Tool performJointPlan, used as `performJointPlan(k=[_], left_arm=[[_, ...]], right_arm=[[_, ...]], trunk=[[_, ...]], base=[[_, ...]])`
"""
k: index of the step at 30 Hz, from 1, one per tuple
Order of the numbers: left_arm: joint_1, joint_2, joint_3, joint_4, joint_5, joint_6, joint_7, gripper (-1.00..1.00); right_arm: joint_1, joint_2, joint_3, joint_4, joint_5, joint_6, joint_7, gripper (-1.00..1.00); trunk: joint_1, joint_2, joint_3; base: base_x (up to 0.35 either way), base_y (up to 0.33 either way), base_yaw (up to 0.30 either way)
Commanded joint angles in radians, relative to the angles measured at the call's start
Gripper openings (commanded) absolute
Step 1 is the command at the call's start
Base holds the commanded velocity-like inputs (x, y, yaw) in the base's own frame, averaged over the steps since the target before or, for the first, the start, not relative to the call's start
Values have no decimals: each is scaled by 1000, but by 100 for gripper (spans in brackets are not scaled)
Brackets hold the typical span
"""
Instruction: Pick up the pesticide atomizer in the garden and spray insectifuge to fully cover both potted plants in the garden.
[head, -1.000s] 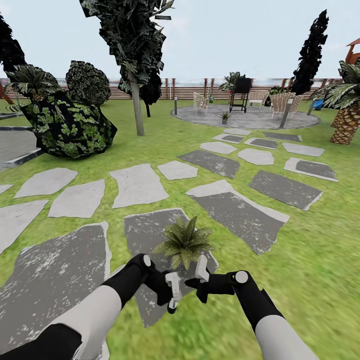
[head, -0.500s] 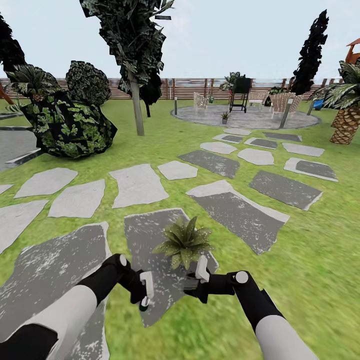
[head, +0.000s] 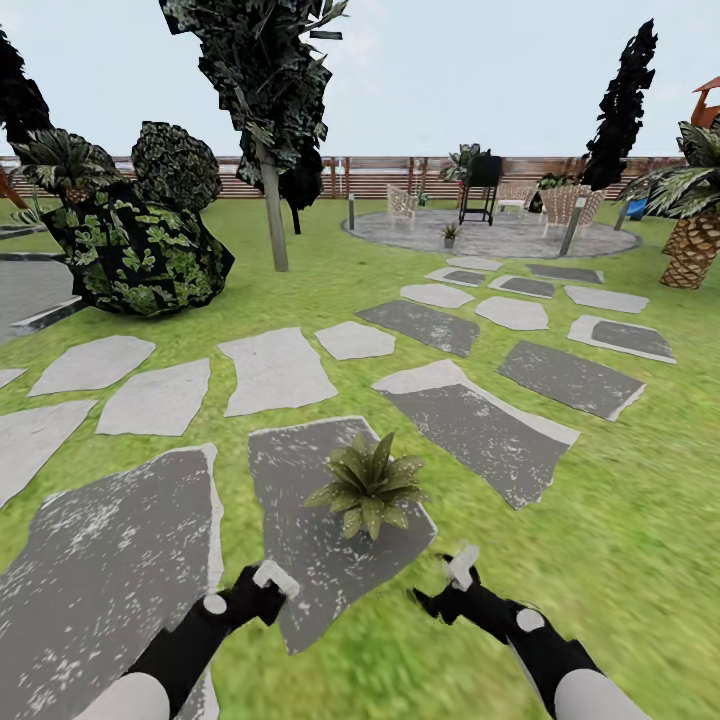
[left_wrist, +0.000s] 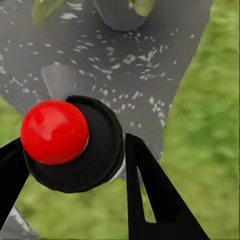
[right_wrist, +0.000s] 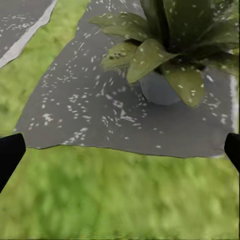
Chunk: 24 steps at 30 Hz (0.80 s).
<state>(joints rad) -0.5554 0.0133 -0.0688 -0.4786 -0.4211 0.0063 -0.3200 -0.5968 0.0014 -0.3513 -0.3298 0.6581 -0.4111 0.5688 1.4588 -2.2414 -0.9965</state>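
Down low in the head view, both black arms reach over the green lawn (head: 620, 480). The left pincer (head: 268, 580) is clamped on the small dark bottle with the round red tip (left_wrist: 55, 132), the pesticide atomizer; in the left wrist view its black fingers (left_wrist: 150, 190) press either side of the bottle's body, above the edge of a dark grey speckled stepping stone (head: 300, 540). The right pincer (head: 455, 580) hangs spread wide with nothing between its tips. Between and just beyond the two pincers, a low rosette of pointed green, pale-speckled leaves in a tiny grey pot (head: 368, 485) stands upright on that stone. Far off, a second small potted plant (head: 449, 233) sits on the round grey paved patio (head: 500, 238), before the brown slatted fence (head: 380, 178).
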Motion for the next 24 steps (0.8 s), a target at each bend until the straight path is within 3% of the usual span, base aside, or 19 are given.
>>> performJointPlan(k=[1,2,3,6,9,11,14,15,18,24], left_arm=[[15,0,-1,-2,30,-16,49,-100],[51,0,0,-2,90,-57,136,-100],[80,0,1,-1,126,-105,201,-100],[134,0,1,46,189,-195,339,-100],[147,-2,1,147,216,-240,398,-100],[162,0,3,191,242,-259,424,-100],[192,12,8,209,376,-266,456,-100],[196,13,8,210,395,-266,458,-100],[217,15,11,218,424,-300,462,-100],[224,13,18,256,437,-348,463,-100]], right_arm=[[3,-7,-13,23,6,-17,-45,100],[14,-14,-19,60,4,-45,-135,100],[32,-17,-21,76,4,-78,-212,100],[94,-19,-21,91,3,-165,-393,100],[150,-20,-24,93,-4,-199,-488,100],[191,-25,-24,93,-51,-229,-565,100],[244,-35,-24,95,-92,-313,-601,100],[258,-35,-24,96,-94,-329,-603,100],[289,-34,-23,96,-97,-369,-606,100],[297,-30,-22,122,-95,-379,-606,100]], trunk=[[0,0,-1],[0,0,-1],[0,0,-1],[0,0,-1],[0,0,-1],[0,0,-1],[0,0,-1],[0,0,-1],[0,0,-1],[0,0,-1]], base=[[0,0,0],[0,0,0],[0,0,0],[0,0,0],[0,0,0],[0,0,0],[0,0,0],[0,0,0],[0,0,0],[0,0,0]])
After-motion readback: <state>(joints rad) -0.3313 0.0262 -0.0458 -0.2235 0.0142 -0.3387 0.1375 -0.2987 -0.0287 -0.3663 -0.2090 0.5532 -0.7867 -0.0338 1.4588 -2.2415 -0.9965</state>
